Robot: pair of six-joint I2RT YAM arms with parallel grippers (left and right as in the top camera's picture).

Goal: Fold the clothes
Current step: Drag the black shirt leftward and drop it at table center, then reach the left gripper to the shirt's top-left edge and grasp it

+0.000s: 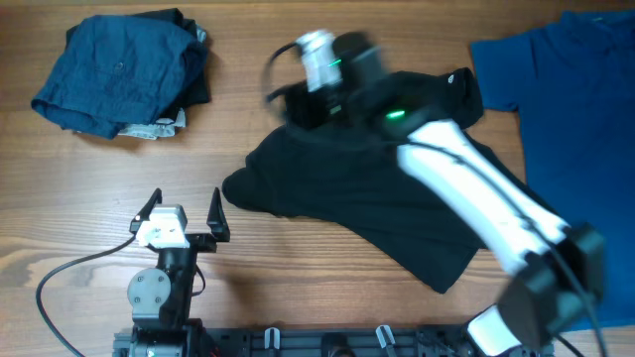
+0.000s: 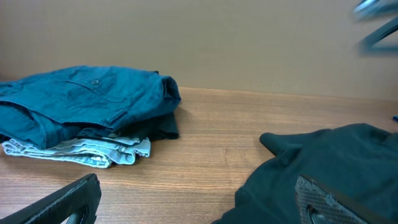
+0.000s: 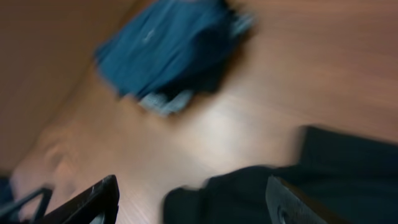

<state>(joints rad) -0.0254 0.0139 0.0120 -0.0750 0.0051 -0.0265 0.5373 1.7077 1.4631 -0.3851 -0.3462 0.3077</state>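
Observation:
The black shirt (image 1: 367,193) lies crumpled in the middle of the table. It also shows in the left wrist view (image 2: 323,174) and, blurred, in the right wrist view (image 3: 298,186). My right gripper (image 1: 298,84) is open and empty, above the shirt's far left edge, blurred by motion. In its wrist view the jaws (image 3: 193,202) stand wide apart with the shirt's edge between them below. My left gripper (image 1: 182,213) is open and empty near the front edge, left of the shirt; its jaws (image 2: 199,205) are spread.
A pile of dark blue clothes (image 1: 124,69) with a pale garment under it sits at the far left, also in the left wrist view (image 2: 87,106). A royal blue shirt (image 1: 575,99) lies at the right edge. Bare wood (image 1: 119,178) lies between.

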